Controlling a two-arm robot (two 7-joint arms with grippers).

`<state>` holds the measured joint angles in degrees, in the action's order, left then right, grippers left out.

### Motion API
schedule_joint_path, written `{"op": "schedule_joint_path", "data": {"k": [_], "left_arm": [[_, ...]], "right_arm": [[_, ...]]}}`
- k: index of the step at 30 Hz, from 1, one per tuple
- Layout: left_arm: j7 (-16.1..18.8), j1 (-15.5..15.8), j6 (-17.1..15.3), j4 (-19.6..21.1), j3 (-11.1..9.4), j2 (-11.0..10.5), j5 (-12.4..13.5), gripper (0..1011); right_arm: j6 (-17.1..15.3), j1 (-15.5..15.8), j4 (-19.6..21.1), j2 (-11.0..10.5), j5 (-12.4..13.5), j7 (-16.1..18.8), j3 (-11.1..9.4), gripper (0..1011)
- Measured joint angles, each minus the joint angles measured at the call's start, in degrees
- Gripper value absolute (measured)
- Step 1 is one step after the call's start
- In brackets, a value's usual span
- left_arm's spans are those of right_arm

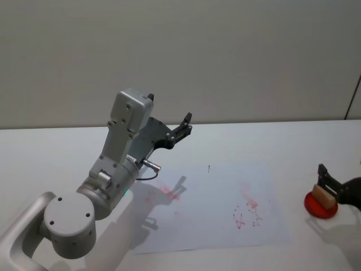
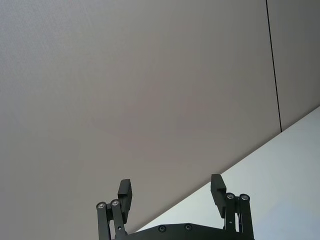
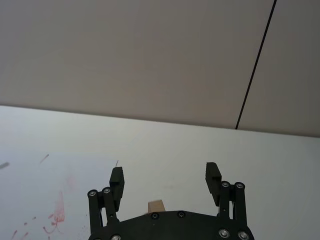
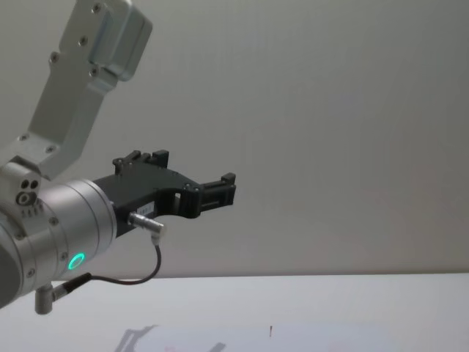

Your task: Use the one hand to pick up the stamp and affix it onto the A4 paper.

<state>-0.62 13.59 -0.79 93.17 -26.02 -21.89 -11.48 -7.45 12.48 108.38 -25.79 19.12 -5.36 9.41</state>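
Note:
The stamp (image 1: 322, 195), a light-tan wooden block, sits on a round red pad (image 1: 319, 208) at the table's right edge. My right gripper (image 1: 326, 183) reaches in from the right and stands open over it. In the right wrist view the stamp's (image 3: 156, 205) top peeks out low between the spread fingers (image 3: 213, 173) of the right gripper (image 3: 165, 176), and nothing is clamped. The A4 paper (image 1: 217, 195) lies flat mid-table with faint red marks (image 1: 246, 212); its marked corner (image 3: 50, 200) also shows. My left gripper (image 1: 185, 122) hangs raised and open (image 2: 171, 186), aimed at the wall.
The big silver-grey left arm (image 1: 107, 180) stands over the table's left part and throws a shadow on the paper. A plain wall (image 4: 330, 110) rises behind the table's far edge. Bare white tabletop (image 1: 293, 147) lies between paper and pad.

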Motion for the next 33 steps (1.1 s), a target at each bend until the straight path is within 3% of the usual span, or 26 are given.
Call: {"op": "schedule_joint_path", "data": {"k": [12, 33], "left_arm": [[0.0, 0.0, 0.0, 0.0, 0.0, 0.0, 0.0, 1001], [0.0, 0.0, 0.0, 0.0, 0.0, 0.0, 0.0, 1001]], "right_arm": [[-5.0, 0.7, -0.7, -0.6, 0.6, 0.7, -0.5, 1001], [-12.3, -4.8, -7.7, 1.3, -2.6, 7.0, 0.4, 1001]]}}
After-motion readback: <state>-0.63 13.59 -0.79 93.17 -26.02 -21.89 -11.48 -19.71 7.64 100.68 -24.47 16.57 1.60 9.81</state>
